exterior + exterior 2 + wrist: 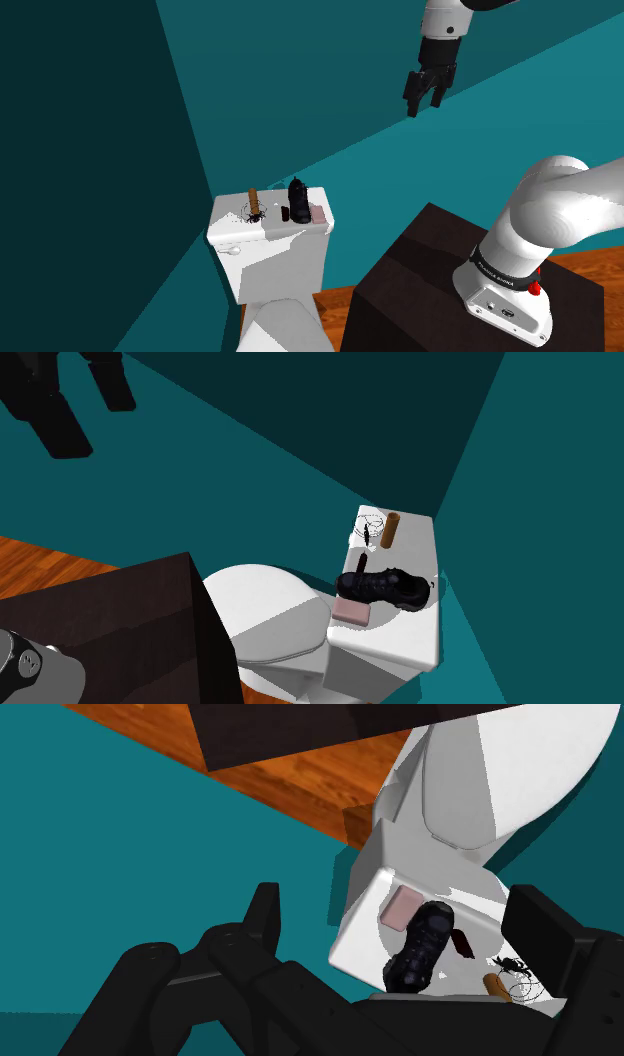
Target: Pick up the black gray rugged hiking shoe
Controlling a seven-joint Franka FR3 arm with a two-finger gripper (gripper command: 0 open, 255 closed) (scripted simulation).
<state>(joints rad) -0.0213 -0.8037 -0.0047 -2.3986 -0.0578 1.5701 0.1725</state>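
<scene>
a bathroom corner with teal walls and a wood floor (590,262), seen from three angles. a white toilet has a flat tank lid (228,228) holding several small things. the black and grey hiking shoe (298,200) stands on its sole on that lid, lying across its width, toward one end. in the second exterior view the shoe (385,587) sits between a small pink block (352,611), just beside it toward the near end, and a short brown cylinder (391,529) farther along the lid. a thin dark red piece (360,563) lies just beside the shoe, and a small black spider-like figure (368,535) lies next to the cylinder. the closed toilet seat lid (270,614) is below the tank, near the dark brown box stand (420,270) that carries the white arm. the black gripper (428,95) hangs high in the air, well apart from the toilet and touching nothing, toward the shoulder view's upper right. in the wrist view the gripper (395,899) has its two fingers (265,909) spread apart with nothing between them, and the shoe (420,949) and pink block (400,909) show far beyond them on the tank lid (358,939).
</scene>
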